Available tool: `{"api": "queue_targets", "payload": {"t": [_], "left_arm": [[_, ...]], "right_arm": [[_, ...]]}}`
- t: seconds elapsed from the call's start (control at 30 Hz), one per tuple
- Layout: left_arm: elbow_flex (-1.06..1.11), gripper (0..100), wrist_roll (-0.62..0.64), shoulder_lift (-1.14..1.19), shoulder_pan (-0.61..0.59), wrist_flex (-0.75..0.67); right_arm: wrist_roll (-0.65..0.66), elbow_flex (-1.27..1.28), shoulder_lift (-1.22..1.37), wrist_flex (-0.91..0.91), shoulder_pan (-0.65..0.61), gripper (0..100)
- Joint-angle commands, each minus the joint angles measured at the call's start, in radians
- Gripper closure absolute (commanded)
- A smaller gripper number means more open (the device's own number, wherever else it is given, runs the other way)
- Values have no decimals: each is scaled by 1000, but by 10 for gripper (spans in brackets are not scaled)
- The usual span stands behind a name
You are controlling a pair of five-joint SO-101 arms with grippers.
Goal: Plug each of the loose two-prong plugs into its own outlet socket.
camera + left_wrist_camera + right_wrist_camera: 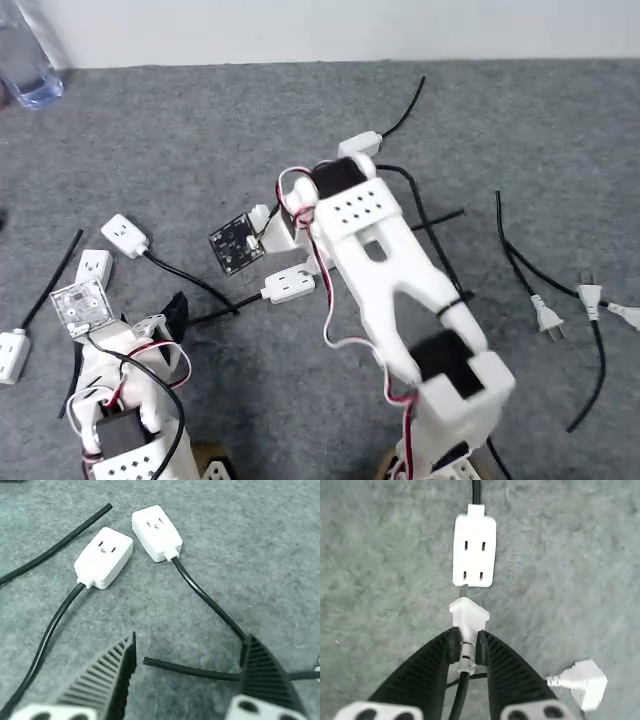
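- The left gripper (190, 647) hung at the near left, its black fingers spread wide over the grey felt mat (260, 555), holding nothing.
- Just beyond it lay two small white single sockets (103, 556), both vacant.
- Mid-table, the right gripper (466, 642) pinched a white two-prong plug (468, 614), its prongs at the edge of a white double outlet block (474, 550), not seated, I judged.
- Out right, more loose white plugs (545, 316) lay waiting; only one plug, at the far middle of the table, looked plugged in yet.

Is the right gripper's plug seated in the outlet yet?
Not seated: right gripper holds the plug just short of the outlet, bare prong showing between them.
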Motion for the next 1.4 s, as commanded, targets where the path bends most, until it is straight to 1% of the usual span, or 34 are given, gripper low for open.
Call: {"api": "queue_targets", "payload": {"t": [0.0, 0.13, 0.23, 0.33, 0.47, 0.57, 0.67, 0.8, 0.87, 0.97, 1.1, 1.17, 1.37], "left_arm": [[-10, 680, -8, -12, 0, -18], [-10, 680, -9, -12, 0, -20], [-10, 680, -11, -12, 0, -20], [-10, 680, -11, -12, 2, -17], [-10, 680, -8, -11, 2, -17], [-10, 680, -6, -11, 2, -17], [-10, 680, -5, -11, 2, -17], [-10, 680, -5, -11, 2, -15], [-10, 680, -5, -11, 2, -15], [-10, 680, -5, -11, 2, -15], [-10, 680, -5, -11, 2, -15], [-10, 680, -5, -11, 2, -15], [-10, 680, -5, -11, 2, -15]], "right_arm": [[60, -129, 54, 39, 10, 991], [84, -219, 134, 50, -1, 991], [84, -241, 173, 51, 1, 991], [41, -242, 177, 140, 18, 990], [-31, -216, 128, 303, 28, 989], [-74, -133, 48, 312, 38, 989], [-71, -51, -36, 305, 44, 989], [-80, 78, -79, 197, 54, 989], [-98, 163, -79, 99, 54, 989], [-173, 287, -90, -79, 56, 989], [-307, 390, -91, -249, 53, 989], [-339, 446, -91, -306, 53, 989], [-430, 603, -133, -401, 70, 989]]}}
